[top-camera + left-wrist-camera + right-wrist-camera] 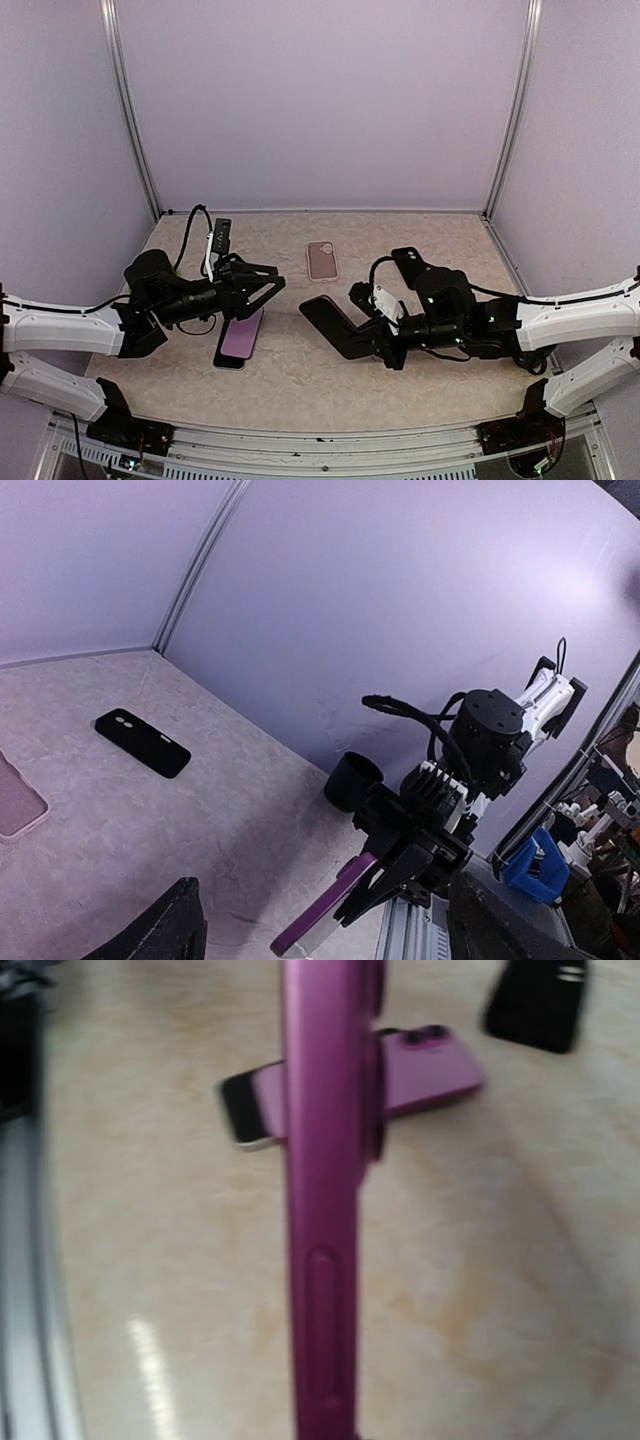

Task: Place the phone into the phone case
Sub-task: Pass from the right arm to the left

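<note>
Two pincers busy: right gripper (358, 335) clamped on the purple phone (325, 1210), held on edge; left gripper (268, 288) spread wide, empty, over the phone (240, 335) lying flat. Handover seems next: close squarely across the held phone's sides

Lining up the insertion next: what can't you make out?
- Purple phone in the right gripper: back unclear; right wrist view is blurred, edge-on.
- Left gripper: only fingertips show at left wrist view's bottom edge.
- Purple phone lying flat: top end hidden under left gripper, top view.
</note>
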Controlling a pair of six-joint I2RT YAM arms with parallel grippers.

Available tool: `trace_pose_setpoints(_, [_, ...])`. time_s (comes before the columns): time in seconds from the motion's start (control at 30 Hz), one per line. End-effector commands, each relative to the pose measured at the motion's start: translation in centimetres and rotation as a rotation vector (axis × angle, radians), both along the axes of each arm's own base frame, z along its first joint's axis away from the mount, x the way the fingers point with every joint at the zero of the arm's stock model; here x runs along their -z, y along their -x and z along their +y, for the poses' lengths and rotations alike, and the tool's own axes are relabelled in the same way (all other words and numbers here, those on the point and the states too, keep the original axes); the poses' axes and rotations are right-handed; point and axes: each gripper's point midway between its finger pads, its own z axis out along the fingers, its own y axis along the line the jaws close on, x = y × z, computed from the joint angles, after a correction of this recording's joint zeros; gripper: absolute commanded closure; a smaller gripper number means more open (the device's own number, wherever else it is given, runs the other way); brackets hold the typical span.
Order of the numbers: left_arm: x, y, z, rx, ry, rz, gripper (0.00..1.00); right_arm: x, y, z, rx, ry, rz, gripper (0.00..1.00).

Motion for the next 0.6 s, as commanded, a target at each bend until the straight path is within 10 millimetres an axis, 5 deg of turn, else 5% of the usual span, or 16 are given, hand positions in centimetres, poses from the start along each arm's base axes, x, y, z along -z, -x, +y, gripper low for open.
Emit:
trace_pose_setpoints(0.0, [-0.4, 2.0, -0.5, 0.091, -0.030, -0.102, 0.19, -2.1, 2.2, 0.8, -0.137, -0.093, 0.038, 1.00])
trace_pose_setpoints(0.2, [0.4, 3.7, -1.5, 0.183, -0.066, -0.132, 0.19, -2.2, 4.5, 1.3, -0.267, -0.110, 0.092, 1.00])
trace_pose_setpoints(0.57, [2.1, 5.7, -3.2, 0.320, -0.153, -0.139, 0.26, -1.6, 5.5, 1.9, -0.339, -0.101, 0.129, 1.00])
